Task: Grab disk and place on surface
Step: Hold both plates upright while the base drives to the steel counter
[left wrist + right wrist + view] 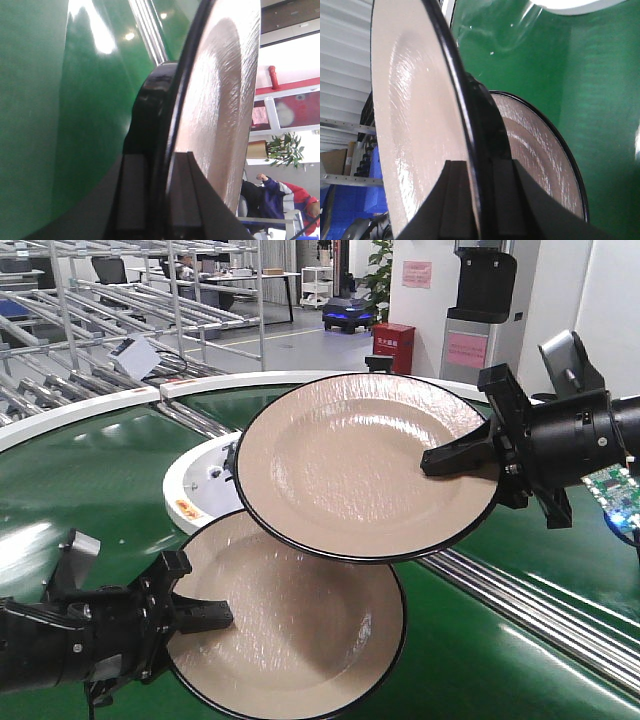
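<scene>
**A:** What do we have in the right gripper (462,460)?

**B:** At the right of the front view, we see its two black fingers pinching the rim of the upper disk (350,470), a beige plate with a thin black edge. The jaws are narrowed to the rim's thickness.

**A:** And the left gripper (203,617)?

**B:** At the lower left we find it clamped the same way on the left rim of the lower disk (290,630). Both disks are over the green belt (90,480). The upper disk's near edge overlaps the lower disk's far edge, and we cannot tell whether they touch.

**A:** What do the wrist views add?

**B:** From the left wrist we look along the lower disk edge-on. One finger (131,195) lies against its dark back and another against the beige face, with the rim tight between them. A person in a red and blue jacket (280,200) shows at the lower right there.

From the right wrist we see the upper disk edge-on, gripped alike, with the lower disk behind it at centre right. The left wrist never shows the second plate. The front view gives us more of the white hub (195,485) and the metal rail (540,605).
</scene>
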Controlling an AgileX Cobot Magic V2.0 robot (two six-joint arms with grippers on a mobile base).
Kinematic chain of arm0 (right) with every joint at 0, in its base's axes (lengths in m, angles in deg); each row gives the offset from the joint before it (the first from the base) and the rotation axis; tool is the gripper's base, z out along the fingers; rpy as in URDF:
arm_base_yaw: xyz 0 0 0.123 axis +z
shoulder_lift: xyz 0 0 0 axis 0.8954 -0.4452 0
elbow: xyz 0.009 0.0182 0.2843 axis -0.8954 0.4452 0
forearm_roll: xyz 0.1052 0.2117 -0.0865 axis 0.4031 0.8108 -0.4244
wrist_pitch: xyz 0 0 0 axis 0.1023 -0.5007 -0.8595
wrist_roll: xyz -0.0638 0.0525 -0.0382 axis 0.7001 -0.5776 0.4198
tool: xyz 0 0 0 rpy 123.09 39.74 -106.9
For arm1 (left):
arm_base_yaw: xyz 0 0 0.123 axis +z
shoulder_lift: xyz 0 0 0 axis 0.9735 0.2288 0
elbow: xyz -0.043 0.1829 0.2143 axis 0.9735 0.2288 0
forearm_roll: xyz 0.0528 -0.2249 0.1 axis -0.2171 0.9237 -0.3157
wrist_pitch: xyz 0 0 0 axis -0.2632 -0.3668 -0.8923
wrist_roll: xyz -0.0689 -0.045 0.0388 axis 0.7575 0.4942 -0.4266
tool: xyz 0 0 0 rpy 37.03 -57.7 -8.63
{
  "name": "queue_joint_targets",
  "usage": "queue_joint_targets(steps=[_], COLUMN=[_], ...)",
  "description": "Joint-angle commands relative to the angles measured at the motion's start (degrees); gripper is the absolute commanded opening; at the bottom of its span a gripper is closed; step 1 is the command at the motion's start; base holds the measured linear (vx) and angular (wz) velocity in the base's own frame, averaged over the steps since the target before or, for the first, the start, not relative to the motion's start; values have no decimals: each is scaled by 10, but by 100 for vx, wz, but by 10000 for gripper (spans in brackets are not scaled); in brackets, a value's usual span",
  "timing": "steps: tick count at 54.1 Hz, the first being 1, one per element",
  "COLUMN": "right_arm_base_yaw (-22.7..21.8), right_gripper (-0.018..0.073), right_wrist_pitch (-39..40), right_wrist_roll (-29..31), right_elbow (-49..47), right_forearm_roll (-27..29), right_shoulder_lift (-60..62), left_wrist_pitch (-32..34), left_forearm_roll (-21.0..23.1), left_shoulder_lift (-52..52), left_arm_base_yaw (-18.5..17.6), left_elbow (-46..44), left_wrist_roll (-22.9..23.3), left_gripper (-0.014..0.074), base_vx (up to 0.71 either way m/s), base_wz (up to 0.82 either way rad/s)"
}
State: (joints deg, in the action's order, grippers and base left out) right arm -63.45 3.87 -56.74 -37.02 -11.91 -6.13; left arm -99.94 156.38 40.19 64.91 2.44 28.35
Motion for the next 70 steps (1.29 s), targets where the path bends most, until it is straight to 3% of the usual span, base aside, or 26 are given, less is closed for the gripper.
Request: queue_joint_targets(steps=[1, 34, 70], right_arm_base_yaw=[-2, -2, -2], right_gripper=[-8, -8, -8], right_wrist_pitch=[26, 25, 22], right_wrist_roll=[-1, -1, -1], right_elbow=[-22, -22, -22], right_forearm_roll=[69, 69, 69], right_shoulder_lift=[27, 27, 27], left_wrist_pitch=[-21, -21, -21], left_forearm_roll=[54, 54, 54], left_shoulder_lift=[-22, -22, -22], left_arm_base_yaw=[-2, -2, -2], left_elbow=[-22, -22, -22], left_wrist_roll=[6, 6, 6], left_gripper=[1, 1, 1], base_vx=[-24, -26, -19], base_wz=[6, -13, -57])
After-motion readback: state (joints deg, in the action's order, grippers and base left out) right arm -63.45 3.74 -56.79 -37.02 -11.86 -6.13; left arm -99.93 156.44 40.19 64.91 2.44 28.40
